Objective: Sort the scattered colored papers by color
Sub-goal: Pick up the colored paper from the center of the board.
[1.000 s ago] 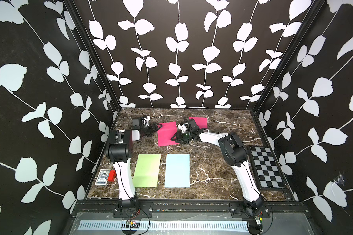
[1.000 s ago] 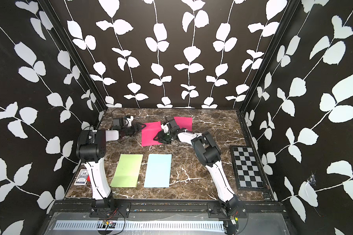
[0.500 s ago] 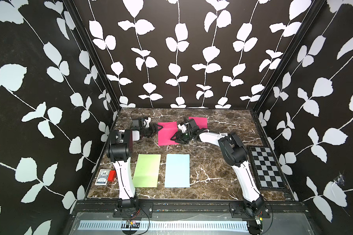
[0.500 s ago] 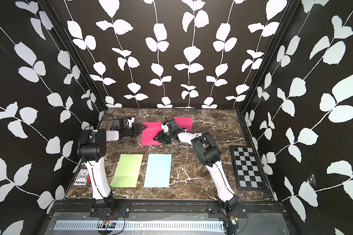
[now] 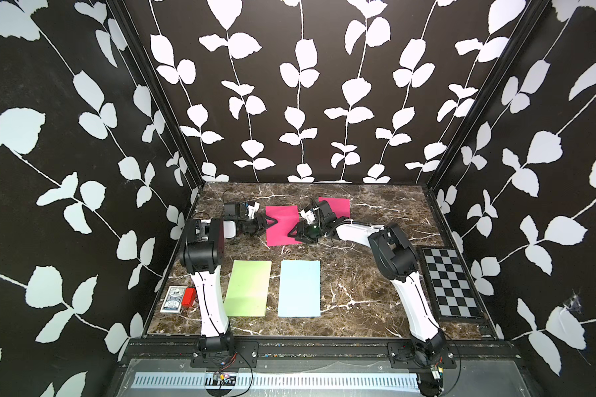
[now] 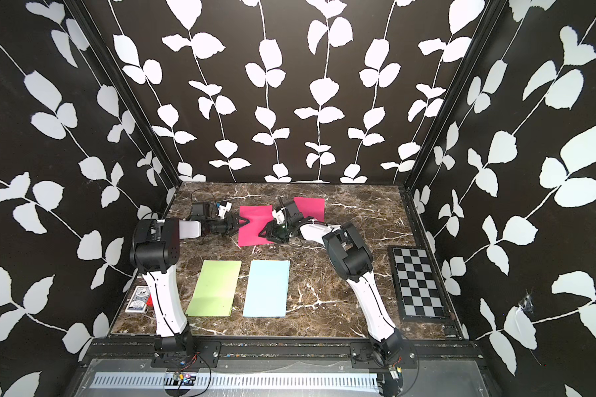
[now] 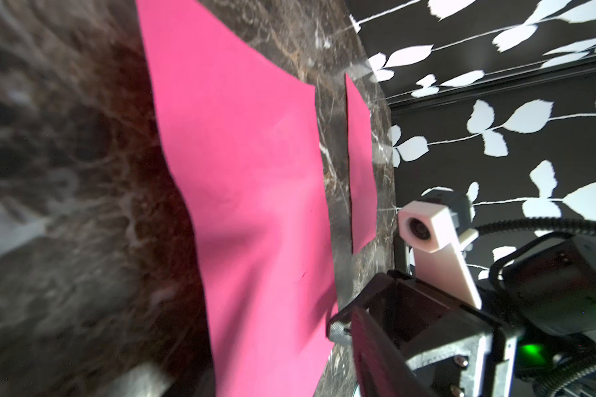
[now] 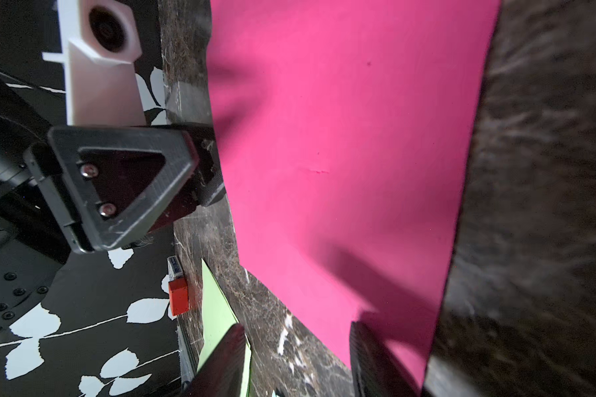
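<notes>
A magenta-pink paper (image 5: 282, 225) (image 6: 253, 225) lies on the marble table, slightly buckled. My left gripper (image 5: 267, 223) (image 7: 283, 378) is at its left edge, open, with that edge between the jaws. At the sheet's right edge is my right gripper (image 5: 295, 234) (image 8: 298, 361), also open, one finger (image 8: 369, 361) over the sheet's corner. A second pink paper (image 5: 338, 206) (image 7: 360, 165) lies behind the right wrist. Nearer the front lie a light green paper (image 5: 248, 288) (image 8: 217, 323) and a pale blue paper (image 5: 299, 288), flat and side by side.
A black-and-white checkerboard panel (image 5: 449, 282) lies along the right edge. A patterned card box with a red block (image 5: 178, 299) sits at the front left beside the left arm's base. Leaf-patterned walls close in three sides.
My left gripper has moved toward the front along the pink sheet's left edge and its jaws have narrowed. The right gripper has stayed in place.
</notes>
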Robot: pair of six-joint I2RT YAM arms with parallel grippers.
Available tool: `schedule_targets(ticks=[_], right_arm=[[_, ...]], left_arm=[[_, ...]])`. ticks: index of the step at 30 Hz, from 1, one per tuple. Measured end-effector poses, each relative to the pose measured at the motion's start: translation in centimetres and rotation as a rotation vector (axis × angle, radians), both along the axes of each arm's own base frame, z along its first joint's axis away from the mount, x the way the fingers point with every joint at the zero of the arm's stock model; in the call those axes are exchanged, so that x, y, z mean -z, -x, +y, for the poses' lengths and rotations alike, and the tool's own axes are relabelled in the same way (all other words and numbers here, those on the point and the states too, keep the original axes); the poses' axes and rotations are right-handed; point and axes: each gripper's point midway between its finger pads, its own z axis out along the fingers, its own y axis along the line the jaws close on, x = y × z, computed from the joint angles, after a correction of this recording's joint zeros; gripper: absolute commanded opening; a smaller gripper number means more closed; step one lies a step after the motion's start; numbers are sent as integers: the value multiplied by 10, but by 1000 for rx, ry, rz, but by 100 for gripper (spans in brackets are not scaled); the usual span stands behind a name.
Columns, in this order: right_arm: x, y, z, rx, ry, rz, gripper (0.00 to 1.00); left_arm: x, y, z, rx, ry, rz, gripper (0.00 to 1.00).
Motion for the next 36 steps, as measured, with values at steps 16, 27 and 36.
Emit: schedule_targets(ticks=[16, 27, 36], right_arm=[[0, 3, 0, -11, -7, 6, 50], [-4, 15, -12, -25, 17, -18, 52], [-98, 32, -32, -24, -15, -171, 53]], left_arm=[[8, 8, 1, 7, -16, 45, 3], [-1, 10, 0, 11, -19, 23, 0], [-76, 16, -10, 33, -11, -144, 0]])
